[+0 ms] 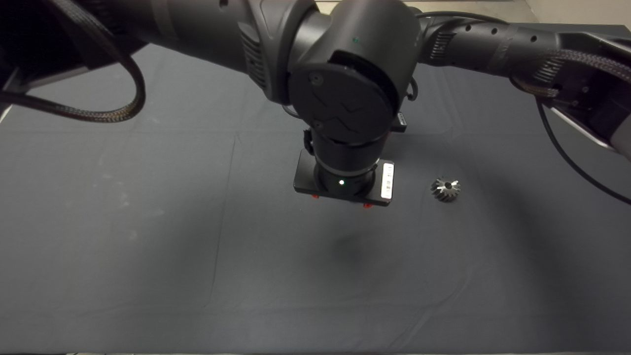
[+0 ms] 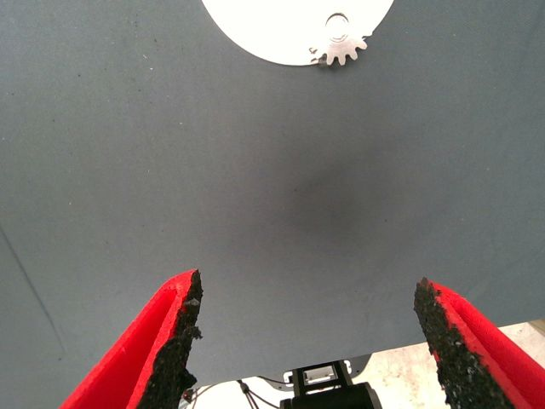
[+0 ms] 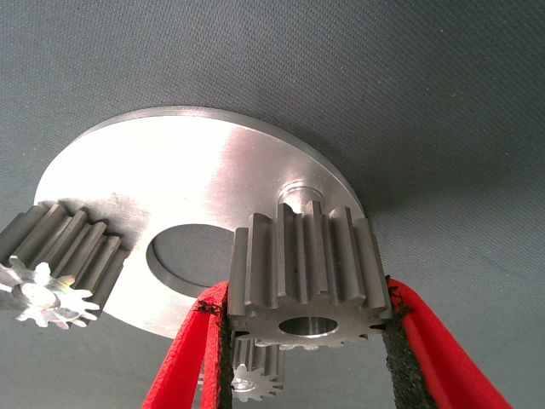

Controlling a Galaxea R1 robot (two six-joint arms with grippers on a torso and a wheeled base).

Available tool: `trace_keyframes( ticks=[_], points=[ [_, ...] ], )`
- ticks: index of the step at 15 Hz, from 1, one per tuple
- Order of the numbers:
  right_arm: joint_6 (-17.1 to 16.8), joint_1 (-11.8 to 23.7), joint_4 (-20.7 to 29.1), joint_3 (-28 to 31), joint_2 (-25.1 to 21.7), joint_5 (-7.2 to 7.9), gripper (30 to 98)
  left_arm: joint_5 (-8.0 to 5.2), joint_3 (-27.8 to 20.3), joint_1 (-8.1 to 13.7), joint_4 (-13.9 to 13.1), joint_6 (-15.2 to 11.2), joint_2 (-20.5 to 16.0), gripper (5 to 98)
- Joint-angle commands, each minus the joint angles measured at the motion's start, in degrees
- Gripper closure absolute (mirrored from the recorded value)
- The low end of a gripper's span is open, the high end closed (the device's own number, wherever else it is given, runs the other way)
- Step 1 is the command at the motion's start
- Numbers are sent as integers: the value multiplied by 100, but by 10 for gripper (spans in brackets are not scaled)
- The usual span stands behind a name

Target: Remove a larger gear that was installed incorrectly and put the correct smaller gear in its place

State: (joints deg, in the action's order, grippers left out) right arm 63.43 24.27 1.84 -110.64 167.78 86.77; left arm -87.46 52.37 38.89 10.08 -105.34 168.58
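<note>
Smaller gear [image 3: 308, 277], dark grey, short teeth, clamped upright between red fingers; larger gear [image 1: 445, 189], shiny, flared teeth, on mat.

Our two black arms reach in from both sides and cross high over the middle of the mat. One wrist points straight down there, and its round joint hides most of what is under it. Two small red finger tips peek out from under the flat black block at the end of that wrist.

Our left gripper [image 2: 311, 336] hangs in the air with its red fingers [image 2: 162, 341] spread wide apart. Nothing is between them.

Our right gripper [image 3: 306, 328] has its two red fingers [image 3: 192, 358] squeezed in. Their black pads press on both sides of the smaller gear [image 3: 305, 277].
</note>
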Motion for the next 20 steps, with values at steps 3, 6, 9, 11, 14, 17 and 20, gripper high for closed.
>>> trace_keyframes(
  ticks=[3, 6, 9, 11, 14, 17, 20],
  points=[
    [32, -678, -290, -55, -118, 446, 924, -351, -9, 67, 29, 75, 22, 401],
    [20, -669, -290, -67, -126, 446, 924, -351, 14, 67, 29, 75, 22, 401],
    [29, -687, -298, -61, -109, 446, 924, -351, 17, 67, 29, 75, 22, 401],
    [29, -730, -298, -61, -118, 446, 924, -342, 17, 58, 29, 84, 22, 401],
    [38, -757, -292, -52, -111, 446, 917, -345, 17, 31, 29, 84, 22, 401],
    [47, -862, -298, -61, -118, 437, 898, -343, 8, 31, 29, 136, 22, 401],
    [56, -880, -298, -61, -74, 437, 856, -343, 0, 23, 29, 145, 22, 401]
  ],
)
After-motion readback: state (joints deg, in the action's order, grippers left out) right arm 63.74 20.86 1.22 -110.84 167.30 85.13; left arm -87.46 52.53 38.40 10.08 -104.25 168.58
